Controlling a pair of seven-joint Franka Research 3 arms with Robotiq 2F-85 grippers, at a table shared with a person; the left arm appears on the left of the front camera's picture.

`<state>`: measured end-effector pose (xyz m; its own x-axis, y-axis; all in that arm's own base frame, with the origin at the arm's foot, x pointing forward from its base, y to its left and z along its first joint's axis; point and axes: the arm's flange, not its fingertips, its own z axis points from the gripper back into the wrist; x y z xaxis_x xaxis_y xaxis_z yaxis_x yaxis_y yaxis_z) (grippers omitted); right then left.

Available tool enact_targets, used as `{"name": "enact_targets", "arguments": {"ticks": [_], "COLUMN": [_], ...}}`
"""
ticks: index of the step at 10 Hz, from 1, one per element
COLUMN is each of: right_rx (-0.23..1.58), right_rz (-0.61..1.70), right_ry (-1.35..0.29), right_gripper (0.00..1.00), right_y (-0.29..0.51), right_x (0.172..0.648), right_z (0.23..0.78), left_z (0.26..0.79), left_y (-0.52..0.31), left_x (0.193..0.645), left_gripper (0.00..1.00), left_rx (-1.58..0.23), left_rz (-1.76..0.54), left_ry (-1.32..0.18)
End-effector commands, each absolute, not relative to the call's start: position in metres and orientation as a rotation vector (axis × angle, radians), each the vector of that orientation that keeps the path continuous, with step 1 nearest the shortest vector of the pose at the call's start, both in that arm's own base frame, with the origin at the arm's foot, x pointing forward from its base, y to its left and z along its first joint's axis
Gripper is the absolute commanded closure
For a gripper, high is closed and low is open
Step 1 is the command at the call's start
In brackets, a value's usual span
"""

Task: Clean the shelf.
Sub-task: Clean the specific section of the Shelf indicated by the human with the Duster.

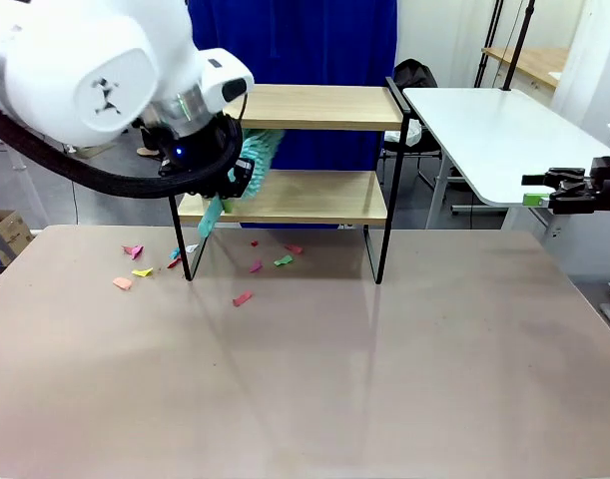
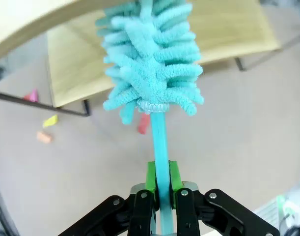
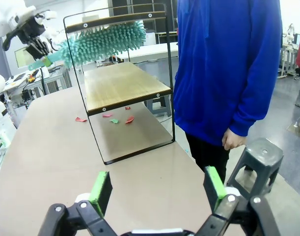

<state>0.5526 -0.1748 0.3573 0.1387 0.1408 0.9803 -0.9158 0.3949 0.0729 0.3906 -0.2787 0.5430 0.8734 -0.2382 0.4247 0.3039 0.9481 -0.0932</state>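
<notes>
the shelf (image 1: 314,198) stands at the far side of the worktop (image 1: 334,379), a little left of the middle, its two light wooden boards held in a thin black frame whose legs rest on the worktop. just behind it stands a person in a blue top (image 3: 228,69), one hand (image 3: 231,140) hanging at their side, with a grey stool (image 3: 260,162) near their legs. a teal fluffy duster (image 1: 257,155) reaches in from the shelf's left end, its head lying between the two boards and close under the upper one; i cannot tell whether it touches the wood. the left pincer (image 2: 160,176) is clamped on the duster's thin teal handle (image 2: 160,147), the green pads pressed against it from both sides, and it hangs at the shelf's left front corner, above the worktop. small coloured paper scraps (image 1: 243,297), pink, red, yellow, orange and green, lie scattered on the worktop beneath the lower board and out past the left front leg. the right pincer (image 1: 529,190) hovers well apart from the shelf, off the worktop's right far corner, with its jaws spread wide and nothing between them. a white table (image 1: 494,130) stands behind the shelf on the right.
</notes>
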Motion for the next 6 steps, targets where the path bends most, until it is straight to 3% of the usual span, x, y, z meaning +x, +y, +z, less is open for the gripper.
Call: {"name": "enact_targets", "arguments": {"ticks": [1, 4, 6], "right_rx": [0.839, 0.839, 0.839], "right_rz": [0.917, 0.917, 0.917], "right_ry": [-1.177, -1.177, -1.177], "right_gripper": [0.00, 0.00, 0.00], "right_y": [-0.172, -0.172, -0.172], "right_x": [0.550, 0.550, 0.550], "right_z": [0.360, 0.360, 0.360], "left_z": [0.536, 0.543, 0.545], "left_y": [-0.244, -0.217, -0.183], "left_x": [0.373, 0.355, 0.342], "left_gripper": [0.87, 0.87, 0.87], "left_rx": [-0.254, -0.321, -0.262], "left_rz": [-0.509, -0.774, -0.879], "left_ry": [-0.317, -0.244, -0.190]}}
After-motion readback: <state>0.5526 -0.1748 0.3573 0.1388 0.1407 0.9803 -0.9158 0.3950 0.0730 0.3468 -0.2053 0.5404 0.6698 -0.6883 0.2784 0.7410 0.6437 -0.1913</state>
